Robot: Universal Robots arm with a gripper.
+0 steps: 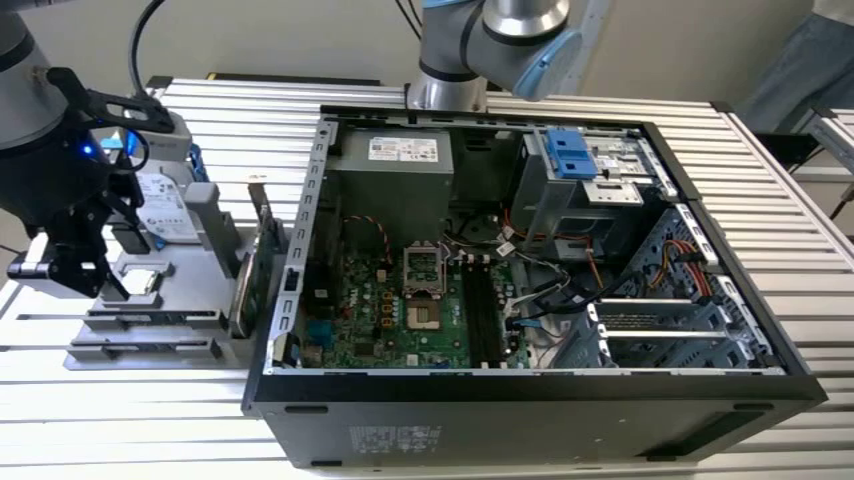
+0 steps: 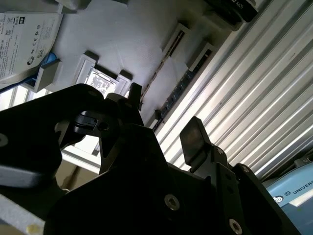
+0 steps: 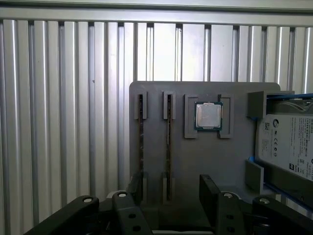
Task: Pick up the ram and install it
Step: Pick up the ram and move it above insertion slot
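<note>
The gripper (image 3: 172, 183) is hovering over the grey holder (image 3: 195, 166), jaws spread and gripping nothing. The ram (image 3: 141, 147) is sitting edgewise in a holder slot, outside the computer case (image 1: 534, 390).

The ram (image 3: 141, 147) is a long, thin, dark stick standing on its long edge in a slot of the grey holder (image 3: 195, 166), just inside one holder edge and parallel to it. A row of black chips lines its face. A second ram stick (image 3: 168, 147) stands parallel in the neighbouring slot.
</note>
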